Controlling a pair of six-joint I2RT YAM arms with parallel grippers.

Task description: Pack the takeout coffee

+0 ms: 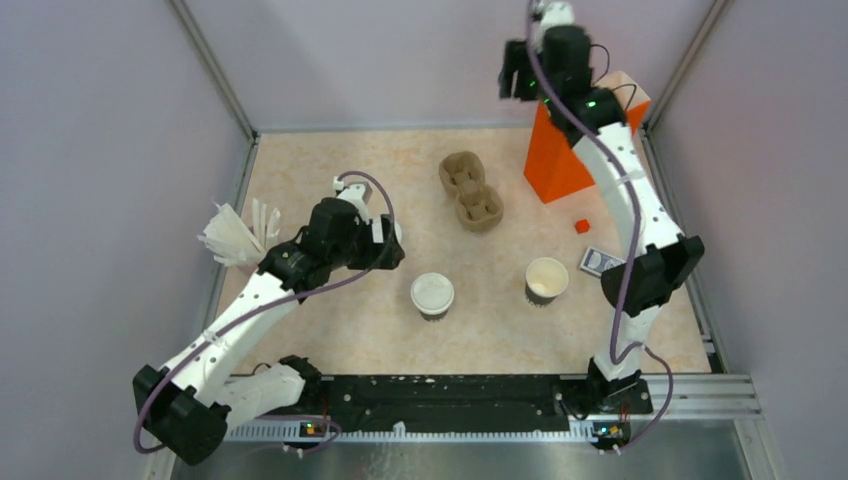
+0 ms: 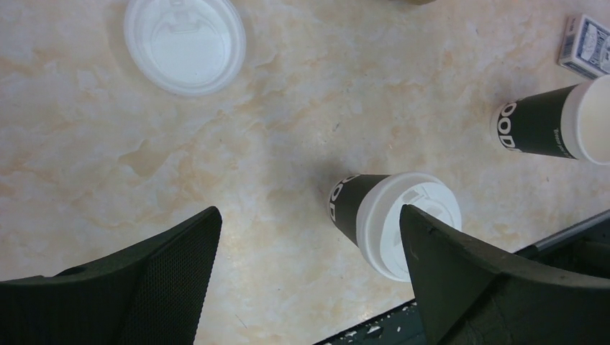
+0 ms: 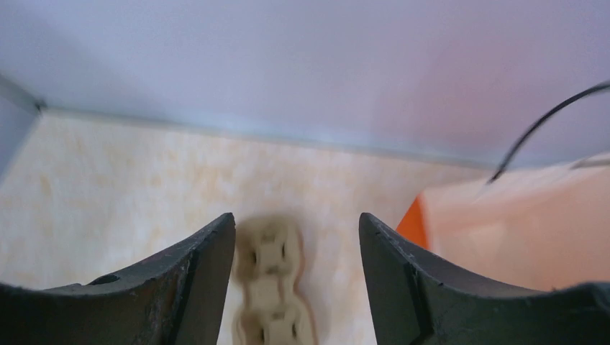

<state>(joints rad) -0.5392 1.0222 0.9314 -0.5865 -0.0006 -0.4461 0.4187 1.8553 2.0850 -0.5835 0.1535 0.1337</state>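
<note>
The takeout coffee (image 1: 432,295) is a dark-walled paper cup with a round white lid, standing upright near the table's front middle. In the left wrist view the coffee (image 2: 395,219) is partly behind my right-hand finger. My left gripper (image 1: 388,246) (image 2: 309,213) hovers above the table to the cup's left, open and holding nothing. My right gripper (image 1: 513,80) (image 3: 296,219) is raised high at the back beside the orange paper bag (image 1: 560,155) (image 3: 518,223), open and empty, looking down on the brown pulp tray (image 1: 470,190) (image 3: 273,287).
A second cup without a lid (image 1: 546,280) (image 2: 561,126) stands right of the coffee. A loose white lid (image 2: 185,43) lies on the table. A card box (image 1: 600,262) (image 2: 586,47) and a small red cube (image 1: 581,226) sit at right. White napkins (image 1: 235,238) lie at the left edge.
</note>
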